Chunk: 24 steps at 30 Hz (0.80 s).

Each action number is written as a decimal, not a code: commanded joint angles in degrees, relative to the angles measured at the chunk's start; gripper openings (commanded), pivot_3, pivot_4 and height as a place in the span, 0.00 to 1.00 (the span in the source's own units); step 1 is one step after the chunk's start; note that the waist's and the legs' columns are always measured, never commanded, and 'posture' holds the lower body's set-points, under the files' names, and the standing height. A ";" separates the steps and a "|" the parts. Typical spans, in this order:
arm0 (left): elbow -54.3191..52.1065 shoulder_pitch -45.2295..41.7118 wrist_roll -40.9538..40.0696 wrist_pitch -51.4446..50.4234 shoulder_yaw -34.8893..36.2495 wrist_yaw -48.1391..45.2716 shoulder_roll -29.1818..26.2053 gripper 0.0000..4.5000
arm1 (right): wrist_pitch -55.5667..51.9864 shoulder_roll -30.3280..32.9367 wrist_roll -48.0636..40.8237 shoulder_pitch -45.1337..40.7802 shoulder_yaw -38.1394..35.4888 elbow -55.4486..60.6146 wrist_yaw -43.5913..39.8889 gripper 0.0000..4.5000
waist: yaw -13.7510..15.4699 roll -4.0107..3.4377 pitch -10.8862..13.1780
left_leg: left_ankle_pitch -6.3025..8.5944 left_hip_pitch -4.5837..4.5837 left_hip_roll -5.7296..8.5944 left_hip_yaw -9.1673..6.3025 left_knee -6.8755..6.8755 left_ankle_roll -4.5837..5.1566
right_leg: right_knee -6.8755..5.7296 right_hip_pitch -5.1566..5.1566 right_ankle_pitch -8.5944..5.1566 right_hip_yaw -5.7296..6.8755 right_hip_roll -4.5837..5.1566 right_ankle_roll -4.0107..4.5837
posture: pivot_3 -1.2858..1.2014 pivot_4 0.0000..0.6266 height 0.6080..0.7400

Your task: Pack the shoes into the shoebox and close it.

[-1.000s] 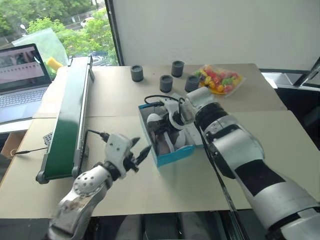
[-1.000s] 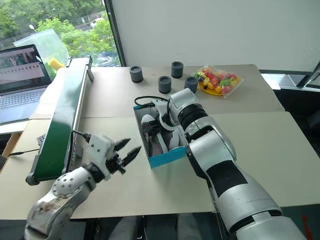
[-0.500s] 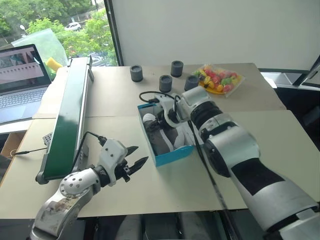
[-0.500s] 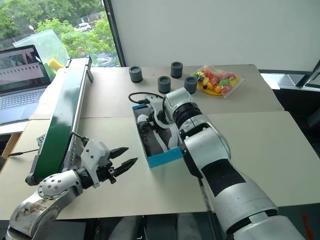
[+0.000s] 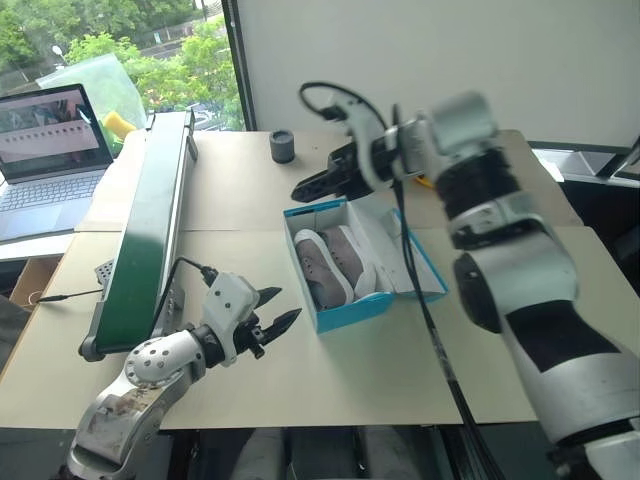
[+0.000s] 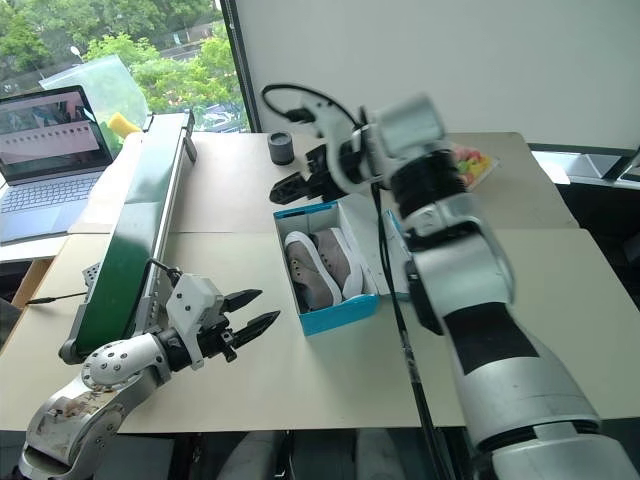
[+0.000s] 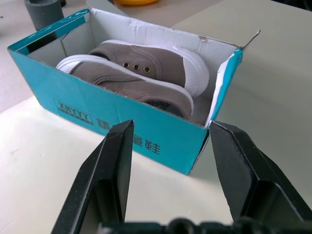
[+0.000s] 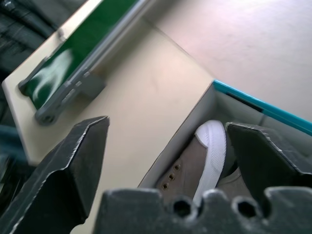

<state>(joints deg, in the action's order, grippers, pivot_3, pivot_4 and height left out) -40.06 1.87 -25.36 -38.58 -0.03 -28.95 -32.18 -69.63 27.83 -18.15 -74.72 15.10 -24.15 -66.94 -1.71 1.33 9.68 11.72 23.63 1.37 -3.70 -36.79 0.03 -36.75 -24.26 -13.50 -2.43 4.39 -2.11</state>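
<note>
Now shoes (image 5: pixel 335 262) side by side in open box (image 5: pixel 352 312) on beige table (image 5: pixel 230 200), window (image 5: pixel 120 50) behind, both hands (image 5: pixel 268 308) (image 5: pixel 312 187) spread, empty.

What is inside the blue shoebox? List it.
Inside the shoebox, both grey-taupe sneakers lie side by side on their white soles. The near wall covers their lower sides, and the box floor beneath them is hidden.

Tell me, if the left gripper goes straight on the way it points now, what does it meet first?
Most likely the shoebox: the open left gripper faces its near blue wall, with bare table between them.
</note>
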 commanded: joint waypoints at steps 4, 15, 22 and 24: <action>-0.57 -1.34 -0.43 1.16 1.50 -0.99 -0.75 0.58 | -4.48 17.55 -12.30 19.76 -0.23 31.88 -9.41 0.50 | -0.36 -0.04 0.02 | 0.01 0.00 -0.05 0.10 0.00 0.01 | -0.02 -0.07 -0.01 -0.07 -0.01 0.01 | 0.52 0.24 1.00; 0.77 -3.10 -0.48 1.00 1.16 -3.00 -1.86 0.58 | -1.02 25.50 -6.90 49.08 3.87 51.03 9.52 0.01 | -0.35 0.11 -0.04 | 0.01 -0.36 -0.19 0.40 -0.10 0.02 | -0.05 0.25 -0.02 -0.17 -0.06 -0.01 | 0.52 0.24 1.00; 0.60 -3.76 -0.90 0.27 1.93 -3.59 -2.46 0.58 | 4.12 5.96 3.76 57.80 -2.34 40.54 35.79 0.01 | -0.24 0.29 -0.14 | 0.00 -0.36 -0.19 0.46 -0.20 0.01 | -0.16 0.23 0.00 -0.26 -0.08 0.01 | 0.52 0.24 1.00; 0.77 -3.98 -1.03 0.12 2.11 -3.65 -2.68 0.58 | 6.12 1.47 4.58 58.92 -5.47 39.85 39.90 0.01 | -0.45 0.45 -0.23 | 0.00 -0.49 -0.25 0.48 -0.18 0.01 | -0.20 0.31 0.01 -0.31 -0.12 0.02 | 0.52 0.24 1.00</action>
<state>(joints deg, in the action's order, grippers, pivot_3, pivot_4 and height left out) -38.16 -1.54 -25.92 -38.89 1.14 -32.17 -34.33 -66.04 30.58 -15.95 -16.22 12.46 17.01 -31.85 -2.17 1.79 9.45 11.72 23.11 1.10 -3.21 -36.98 0.04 -36.91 -23.92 -13.48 -2.75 4.25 -2.09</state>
